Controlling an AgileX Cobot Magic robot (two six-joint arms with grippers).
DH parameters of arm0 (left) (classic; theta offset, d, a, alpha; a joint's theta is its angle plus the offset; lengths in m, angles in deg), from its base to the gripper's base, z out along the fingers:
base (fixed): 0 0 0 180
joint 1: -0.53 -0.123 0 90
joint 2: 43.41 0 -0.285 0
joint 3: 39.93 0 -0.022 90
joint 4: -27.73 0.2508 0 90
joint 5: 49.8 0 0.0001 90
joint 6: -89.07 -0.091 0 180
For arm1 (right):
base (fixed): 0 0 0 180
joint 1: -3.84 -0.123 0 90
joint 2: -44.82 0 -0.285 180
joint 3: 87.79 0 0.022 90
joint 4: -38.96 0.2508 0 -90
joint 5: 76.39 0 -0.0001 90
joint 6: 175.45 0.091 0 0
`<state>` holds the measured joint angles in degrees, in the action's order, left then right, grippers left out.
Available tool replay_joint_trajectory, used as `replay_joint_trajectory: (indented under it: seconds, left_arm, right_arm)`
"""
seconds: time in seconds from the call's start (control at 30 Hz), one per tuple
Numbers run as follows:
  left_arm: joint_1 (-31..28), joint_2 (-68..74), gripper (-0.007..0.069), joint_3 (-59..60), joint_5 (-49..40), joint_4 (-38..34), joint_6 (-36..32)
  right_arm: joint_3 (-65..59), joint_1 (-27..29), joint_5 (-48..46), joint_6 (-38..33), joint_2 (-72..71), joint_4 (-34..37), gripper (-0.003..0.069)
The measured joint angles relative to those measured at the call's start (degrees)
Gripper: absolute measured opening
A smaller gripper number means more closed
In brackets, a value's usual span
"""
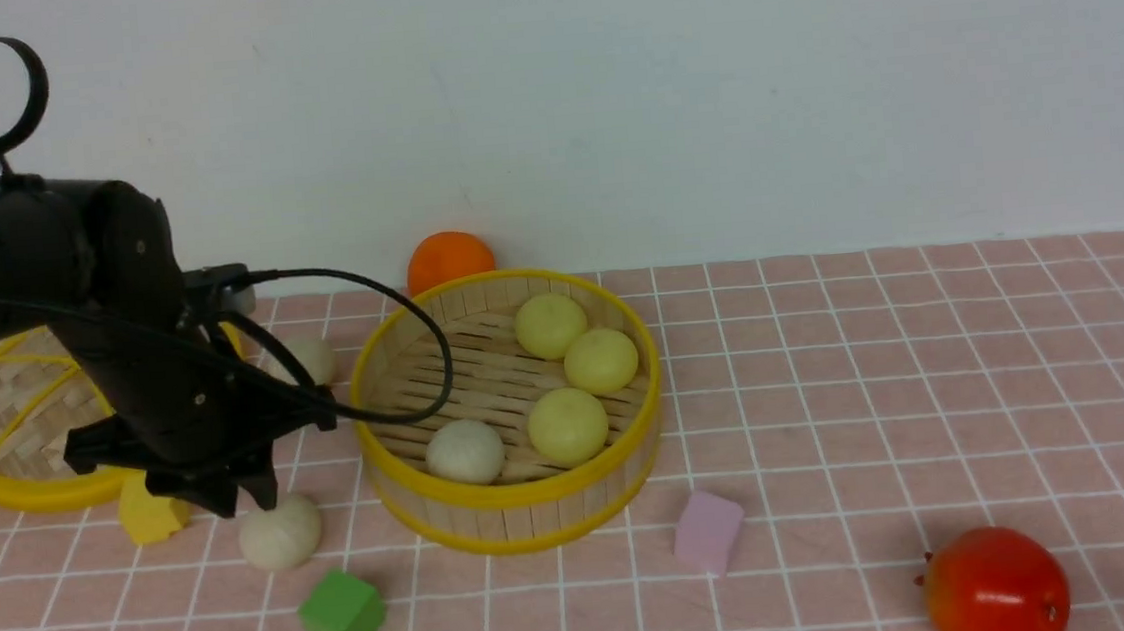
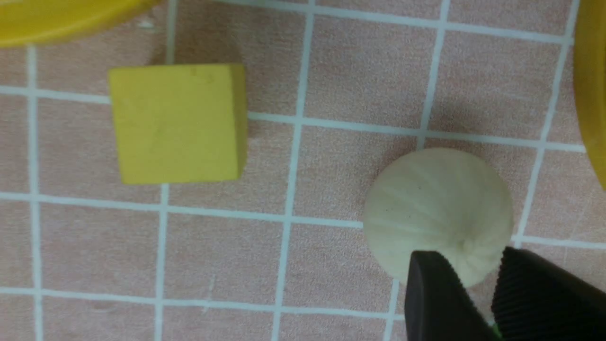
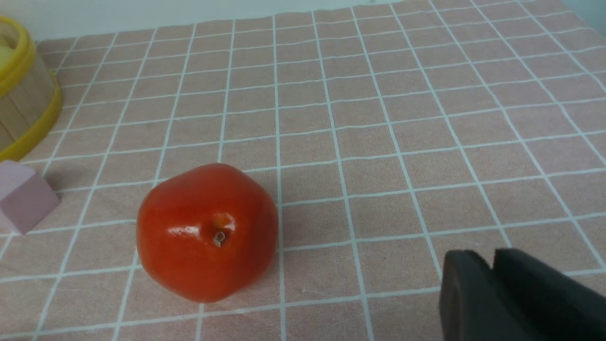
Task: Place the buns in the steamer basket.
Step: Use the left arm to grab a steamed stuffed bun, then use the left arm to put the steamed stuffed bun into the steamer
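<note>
My left arm reaches in from nine o'clock, wrist bent so its end effector [image 1: 243, 493] points down, empty, jaws apart, over an off-white bun [image 1: 280, 532] at the steamer basket's [image 1: 528, 516] eight o'clock. My right end effector [image 3: 486, 255] stands narrow. The basket holds four buns; another bun [image 1: 301, 362] sits farther, at its ten.

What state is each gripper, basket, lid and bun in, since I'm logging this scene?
Left gripper: open, nothing held
Right gripper: fingertips close together, nothing held
Steamer basket: upright, uncovered, four buns inside
Woven lid: off the basket
Yellow buns: all three in basket
Off-white buns: one in basket, two outside
</note>
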<state>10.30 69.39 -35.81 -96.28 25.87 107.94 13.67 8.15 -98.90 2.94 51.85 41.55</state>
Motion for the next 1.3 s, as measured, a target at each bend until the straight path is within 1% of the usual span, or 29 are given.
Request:
replay_joint_trajectory:
  seconds: [0.43, 0.7, 0.73, 0.8, 0.83, 0.87, 0.9, 0.93, 0.97, 1.07, 1.17, 1.2, 1.27, 1.3]
  left_arm:
    - [0.0, 2.6, 0.0241, -0.1, 3.7, -1.4, -0.1]
    - [0.0, 5.5, 0.0239, -0.2, 3.5, -1.4, -1.4]
    - [0.0, 5.5, 0.0229, -0.4, 3.5, -1.4, -1.5]
    - [0.0, 5.5, 0.0182, -0.7, 3.4, -1.4, -1.5]
    - [0.0, 5.5, 0.0144, -0.8, 3.0, -1.4, -1.5]
    - [0.0, 5.5, 0.0136, -0.9, 3.0, -1.4, -1.5]
    - [0.0, 5.6, 0.0069, -1.3, 2.2, -1.4, -1.5]
    - [0.0, 5.7, 0.0023, -2.1, 1.3, -1.4, -1.6]
    - [0.0, 5.8, 0.0013, -3.0, 0.0, -1.4, -1.8]
    - [0.0, 5.9, 0.0013, -5.9, -3.6, -1.2, -2.6]
    - [0.0, 5.8, 0.0013, -13.4, -9.1, -0.4, -3.6]
    - [0.0, 5.8, 0.0013, -13.4, -9.4, -0.4, -3.6]
    - [0.1, 5.2, 0.0013, -21.1, -12.9, -0.8, -4.3]
    - [0.1, 5.1, 0.0013, -21.1, -12.9, -0.8, -4.3]
  right_arm:
    - [0.0, 0.0, 0.0, 0.0, 0.0, 0.0, 0.0134]
    - [0.0, 0.0, 0.0, 0.0, 0.0, 0.0, 0.0143]
    - [0.0, 0.0, 0.0, 0.0, 0.0, 0.0, 0.0144]
    - [0.0, 0.0, 0.0, 0.0, 0.0, 0.0, 0.0148]
    - [0.0, 0.0, 0.0, 0.0, 0.0, 0.0, 0.0148]
    - [0.0, 0.0, 0.0, 0.0, 0.0, 0.0, 0.0148]
    - [0.0, 0.0, 0.0, 0.0, 0.0, 0.0, 0.0150]
    - [0.0, 0.0, 0.0, 0.0, 0.0, 0.0, 0.0152]
    - [0.0, 0.0, 0.0, 0.0, 0.0, 0.0, 0.0153]
    - [0.0, 0.0, 0.0, 0.0, 0.0, 0.0, 0.0158]
    - [0.0, 0.0, 0.0, 0.0, 0.0, 0.0, 0.0162]
    - [0.0, 0.0, 0.0, 0.0, 0.0, 0.0, 0.0162]
    - [0.0, 0.0, 0.0, 0.0, 0.0, 0.0, 0.0165]
    - [0.0, 0.0, 0.0, 0.0, 0.0, 0.0, 0.0166]
